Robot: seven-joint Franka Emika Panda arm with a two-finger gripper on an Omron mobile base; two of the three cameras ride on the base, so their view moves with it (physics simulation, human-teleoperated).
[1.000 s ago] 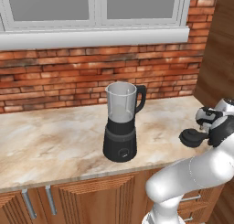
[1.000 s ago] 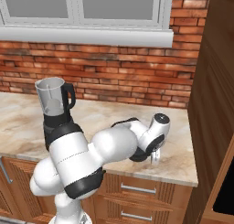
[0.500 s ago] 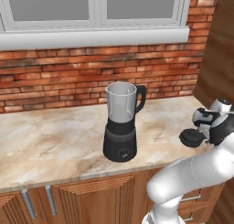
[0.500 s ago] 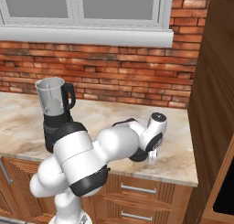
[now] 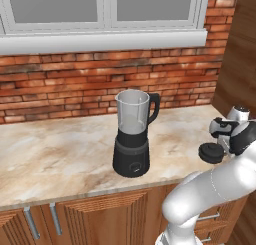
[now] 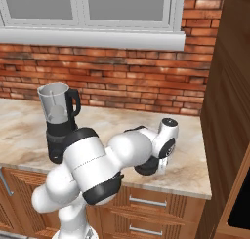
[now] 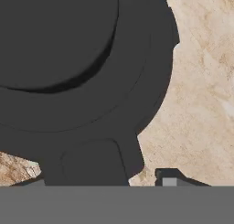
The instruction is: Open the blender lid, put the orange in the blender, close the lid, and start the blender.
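Black plastic takes up most of our hand view: the blender lid [image 7: 77, 67] lies flat on the marble counter [image 7: 201, 95], its round face toward the camera, its raised central knob in the upper left of that frame and a small tab on its rim pointing toward the lower edge. Being round, it has no long axis to speak of. One dark fingertip [image 7: 170, 178] shows at the bottom right, beside the lid's rim. Whether the jaws are gripping the lid or just spread around it, we cannot tell.

In the left base view the gripper [image 5: 220, 139] sits at the right edge of the frame, low over the lid [image 5: 211, 152], which rests near the counter's front edge. In the right base view the lid [image 6: 146, 167] peeks out under the white wrist at centre frame.

Farther back, the blender [image 5: 133, 134] stands upright at the middle of the left base view, well apart from the lid; its clear jar is uncovered, handle turned to the right, dial facing the front edge of the counter. Behind it we see the brick wall [image 5: 75, 84] and the window [image 5: 100, 9] along the top.

Compared with a second ago, the hand has shifted a little left and up in the base views; the lid has shifted slightly and the blender sits where it was.
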